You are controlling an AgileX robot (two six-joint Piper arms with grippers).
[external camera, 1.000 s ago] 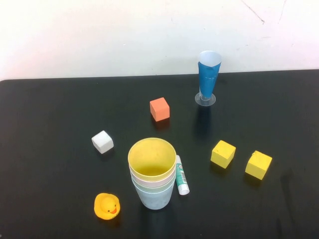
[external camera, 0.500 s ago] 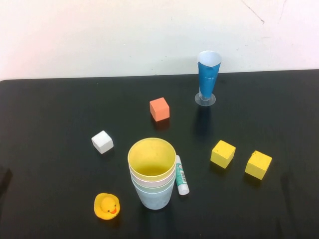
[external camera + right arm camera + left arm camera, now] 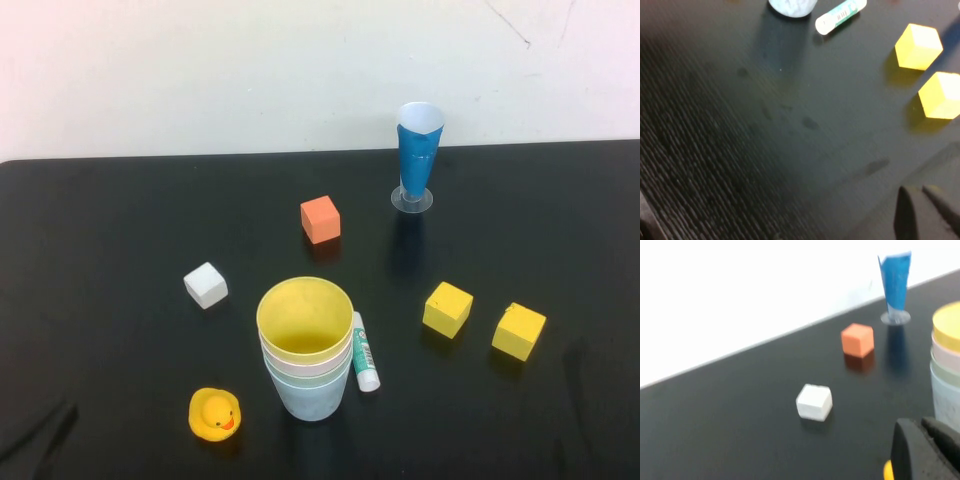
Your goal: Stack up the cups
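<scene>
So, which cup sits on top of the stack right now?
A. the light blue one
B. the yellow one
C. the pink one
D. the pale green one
B: in the high view the yellow cup is the top, innermost one of the stack, with pink, green and blue rims below it. Only the left gripper shows there; the left gripper and right gripper are shut, empty, at their wrist views' edges.

Bright, even overhead light; soft shadows fall toward six o'clock on the matte black table (image 3: 120, 220). The left wrist view is blurred.
</scene>
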